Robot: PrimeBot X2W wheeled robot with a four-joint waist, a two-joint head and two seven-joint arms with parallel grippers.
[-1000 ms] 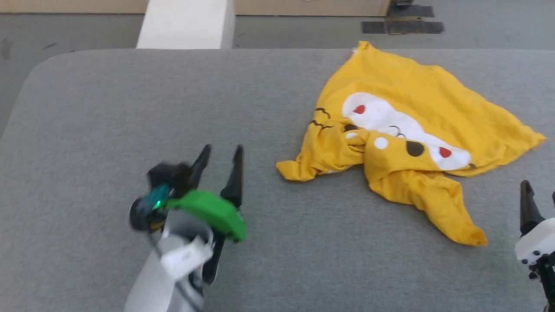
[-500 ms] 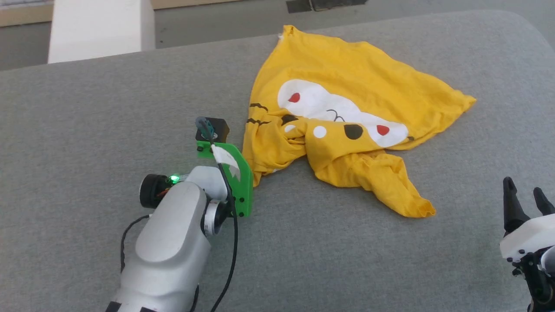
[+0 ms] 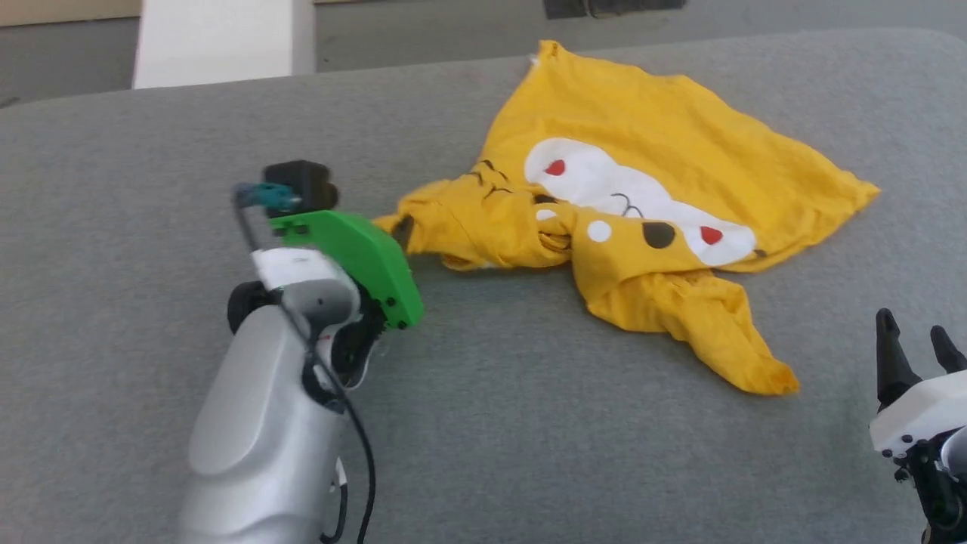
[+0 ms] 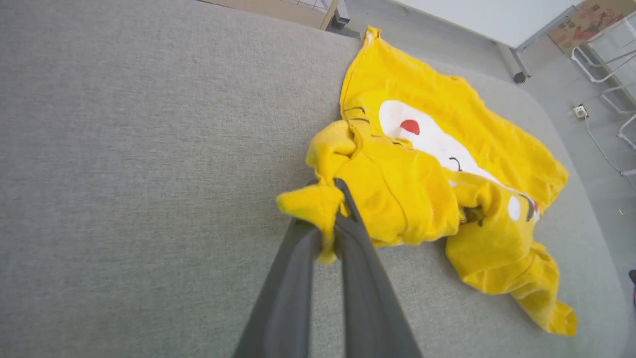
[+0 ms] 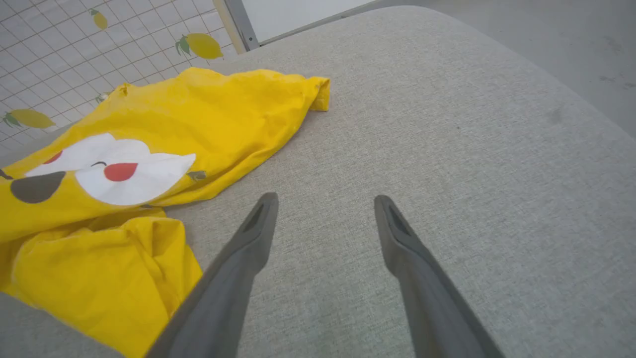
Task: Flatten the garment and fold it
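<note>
The yellow T-shirt (image 3: 665, 151) lies crumpled on the grey table (image 3: 113, 189), its white patch with red dots facing up. My left gripper (image 3: 400, 230) is shut on the shirt's left corner, which is stretched out toward the left. In the left wrist view the two dark fingers (image 4: 293, 268) pinch a yellow fold of the T-shirt (image 4: 318, 206). My right gripper (image 3: 914, 336) stands open at the lower right, apart from the shirt. The right wrist view shows its fingers (image 5: 253, 238) spread over bare table, the T-shirt (image 5: 164, 114) to their left.
A white block (image 3: 215, 41) stands beyond the table's far edge on the grey floor. Dark tape (image 3: 612, 7) marks the floor at the top. A rack and cable (image 4: 601, 79) stand on the floor past the table. The table's corner is rounded.
My left gripper closed on the shirt's left corner and pulled it leftward, stretching that part out. The head camera shifted. The right gripper stayed where it was.
</note>
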